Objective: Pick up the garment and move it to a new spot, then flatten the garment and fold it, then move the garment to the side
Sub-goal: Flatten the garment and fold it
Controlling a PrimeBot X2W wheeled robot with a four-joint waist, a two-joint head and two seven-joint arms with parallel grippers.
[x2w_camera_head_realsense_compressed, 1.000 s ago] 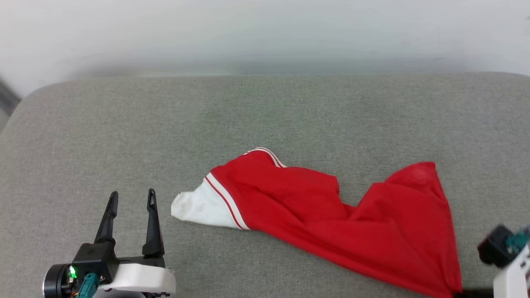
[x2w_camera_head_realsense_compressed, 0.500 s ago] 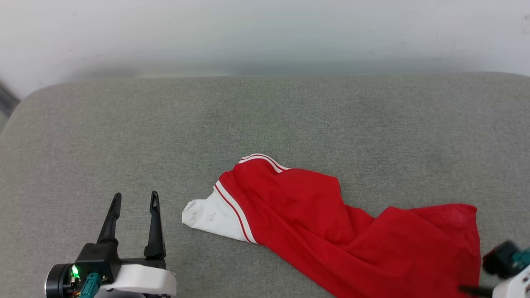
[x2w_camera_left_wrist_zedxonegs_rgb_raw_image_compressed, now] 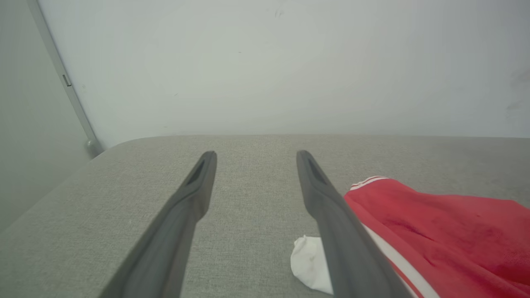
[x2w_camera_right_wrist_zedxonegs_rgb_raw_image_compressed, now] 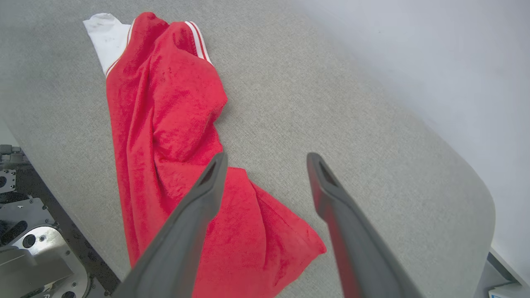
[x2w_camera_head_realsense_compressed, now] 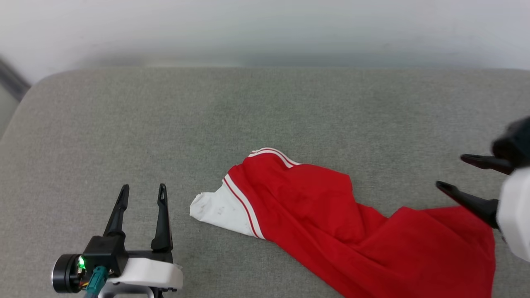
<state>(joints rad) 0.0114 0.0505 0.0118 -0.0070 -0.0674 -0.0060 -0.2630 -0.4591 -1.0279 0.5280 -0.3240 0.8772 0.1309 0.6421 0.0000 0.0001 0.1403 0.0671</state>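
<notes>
Garment [x2w_camera_head_realsense_compressed: 356, 236] at grey surface's [x2w_camera_head_realsense_compressed: 165, 124] near edge

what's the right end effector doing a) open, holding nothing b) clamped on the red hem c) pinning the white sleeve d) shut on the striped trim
a: the right end effector stands open, nothing between its jaws; the garment lies loose on the grey surface.

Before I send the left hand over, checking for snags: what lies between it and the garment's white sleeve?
Bare grey cushion only, from left hand to white sleeve, seen in the head view.
</notes>
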